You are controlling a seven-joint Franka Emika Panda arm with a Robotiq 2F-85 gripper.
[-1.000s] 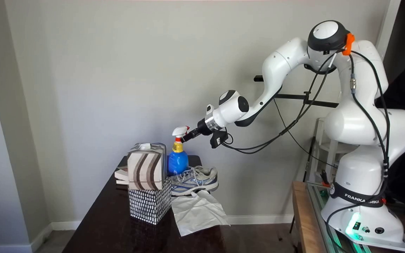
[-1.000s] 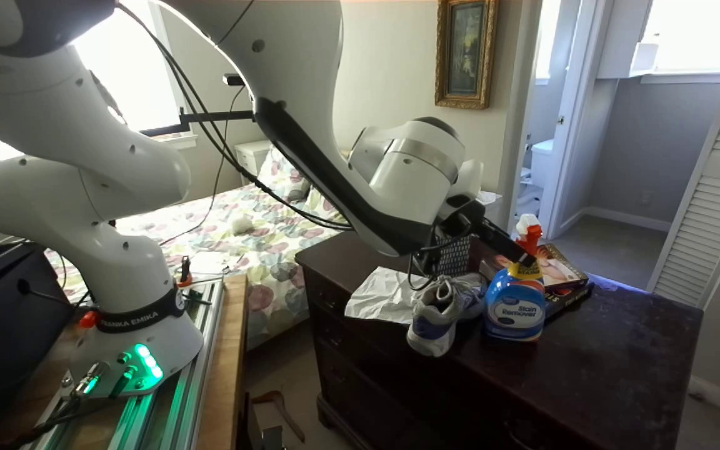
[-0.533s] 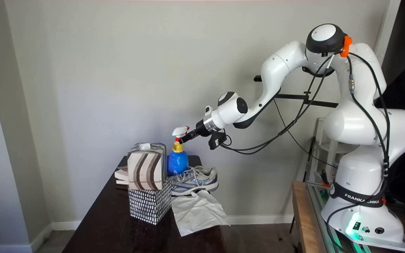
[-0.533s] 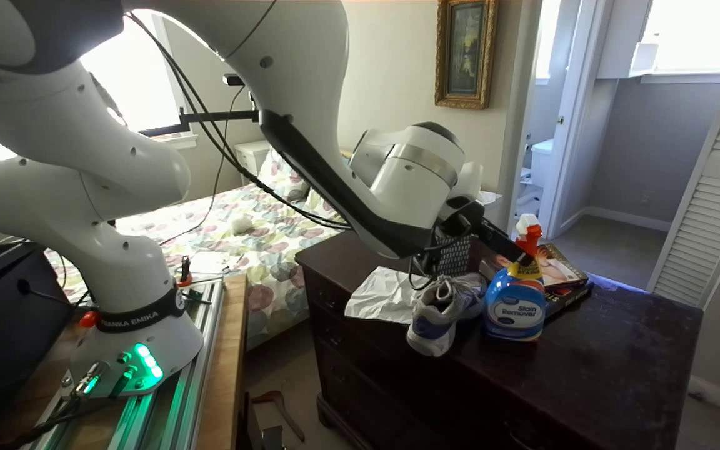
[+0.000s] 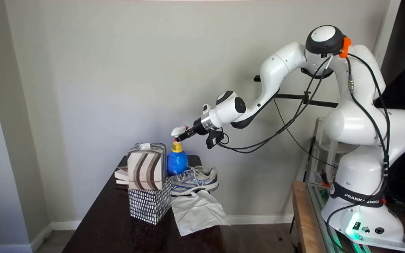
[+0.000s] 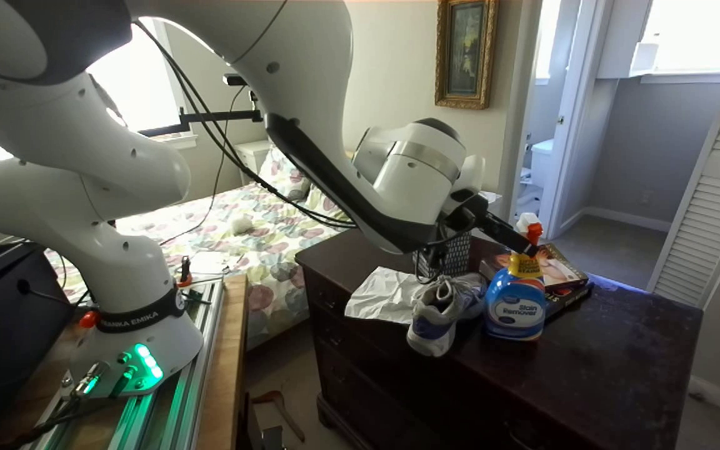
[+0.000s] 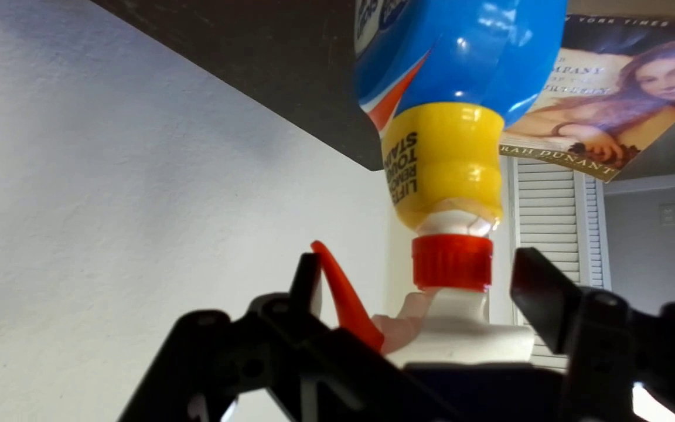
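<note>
A blue spray bottle with yellow neck label, red collar and white spray head stands upright on the dark dresser; its label reads Stain Remover. In the wrist view the bottle appears upside down. My gripper is open around its upper part, one finger on either side of the red collar. The left fingertip meets the red trigger; a gap shows between the collar and the right finger. Both exterior views have the gripper at the bottle's neck; fingers hide part of it.
A grey and blue sneaker sits close beside the bottle, by a crumpled white sheet. A striped pouch rests on a black-and-white patterned box. Books lie behind the bottle. The wall is near.
My gripper has moved a little further toward the bottle's neck, and its fingers have closed slightly. The top of the bottle has shifted very slightly away from the arm.
</note>
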